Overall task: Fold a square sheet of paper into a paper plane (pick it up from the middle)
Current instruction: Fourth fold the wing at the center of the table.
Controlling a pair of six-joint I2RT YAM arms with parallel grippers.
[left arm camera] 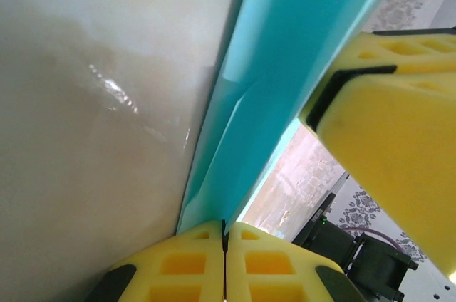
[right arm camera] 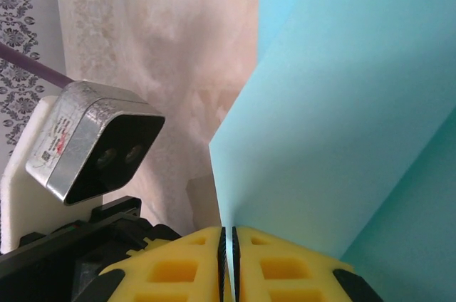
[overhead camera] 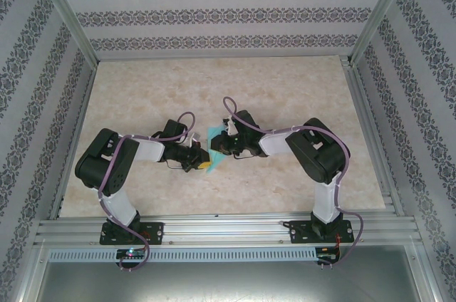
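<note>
The turquoise sheet of paper (overhead camera: pixel 214 134) is held off the table between both grippers at the middle, standing on edge. In the left wrist view the paper (left arm camera: pixel 285 60) shows overlapping layers with a crease, and my left gripper (left arm camera: pixel 224 229) is shut on its lower edge. My right gripper (right arm camera: pixel 228 234) is partly open at another edge of the paper (right arm camera: pixel 342 117). From above, the left gripper (overhead camera: pixel 205 162) and right gripper (overhead camera: pixel 219 147) nearly touch. One yellow right finger (left arm camera: pixel 385 138) looms close in the left wrist view. The paper's overall shape is hidden by the grippers.
The beige marbled table (overhead camera: pixel 285 95) spreads behind and beside the arms. Patterned walls and an aluminium frame (overhead camera: pixel 367 102) enclose it. The left arm's wrist camera housing (right arm camera: pixel 92 145) sits close to the right gripper.
</note>
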